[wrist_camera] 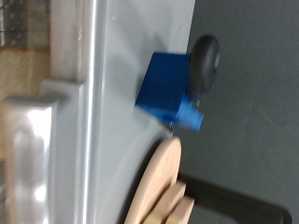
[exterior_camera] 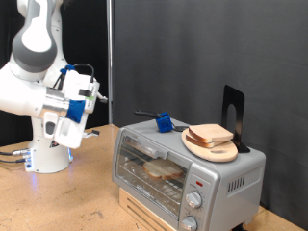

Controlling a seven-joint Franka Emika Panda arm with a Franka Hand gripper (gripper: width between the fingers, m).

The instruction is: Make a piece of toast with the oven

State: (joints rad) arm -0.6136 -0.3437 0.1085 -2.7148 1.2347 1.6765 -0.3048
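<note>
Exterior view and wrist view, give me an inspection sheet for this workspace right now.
Surface: wooden table carrying the arm base and the oven.
Job's things: oven door shut, one slice on the rack behind the glass; two more slices stacked on a round wooden board on top of the oven.
Clutter: blue block with a black handle, black stand, both on top of the oven.
Grippers: gripper raised at the exterior view's left, holding nothing.
Cables: some at the arm base.
Surroundings: dark curtain.
</note>
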